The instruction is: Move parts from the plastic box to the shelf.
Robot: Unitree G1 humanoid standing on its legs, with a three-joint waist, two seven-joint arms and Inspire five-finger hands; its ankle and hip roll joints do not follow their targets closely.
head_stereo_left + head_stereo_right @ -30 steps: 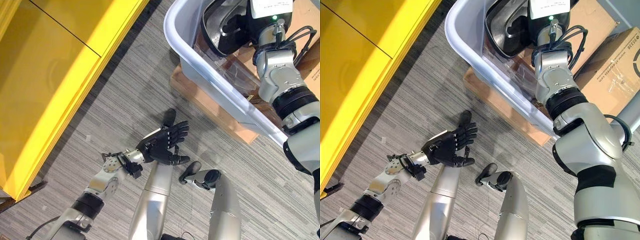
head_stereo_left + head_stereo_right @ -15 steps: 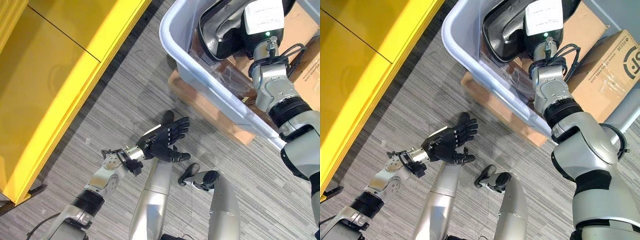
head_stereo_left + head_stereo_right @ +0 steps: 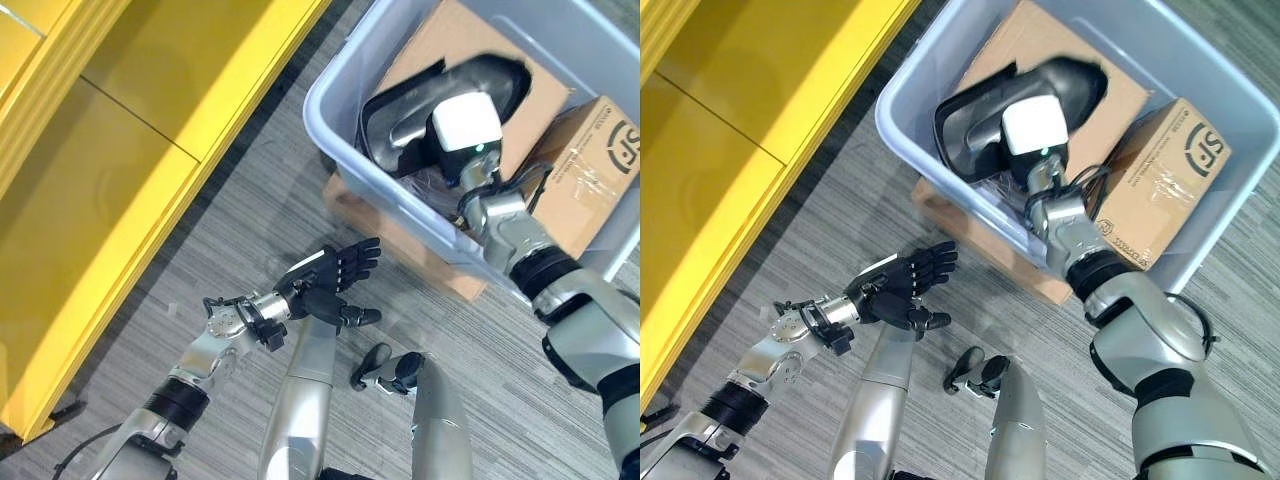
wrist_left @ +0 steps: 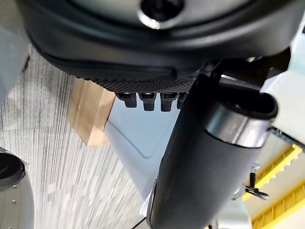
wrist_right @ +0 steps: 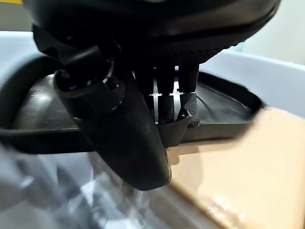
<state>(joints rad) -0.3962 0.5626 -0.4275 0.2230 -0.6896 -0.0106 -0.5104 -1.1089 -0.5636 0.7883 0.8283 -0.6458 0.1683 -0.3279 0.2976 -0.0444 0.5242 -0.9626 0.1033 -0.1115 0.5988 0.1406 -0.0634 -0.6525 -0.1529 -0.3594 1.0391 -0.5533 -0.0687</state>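
A pale grey-blue plastic box (image 3: 345,150) stands on the floor at the upper right. Inside is a black moulded part (image 3: 400,105) above flat cardboard (image 3: 450,35). My right hand (image 5: 121,119) reaches into the box and holds that part. Its fingers (image 5: 167,81) run straight down to a rib of the part (image 5: 224,107), and the thumb is closed against the part. The yellow shelf (image 3: 120,180) fills the left side. My left hand (image 3: 330,280) floats open above the carpet between shelf and box, holding nothing.
A taped cardboard carton (image 3: 1160,180) sits in the box's right half beside the black part. The box rests on a brown wooden block (image 3: 400,235). Striped grey carpet (image 3: 250,200) lies between the shelf and the box.
The camera has shifted, so more of the box interior now shows. My right hand stays at the black part. The left hand has barely moved.
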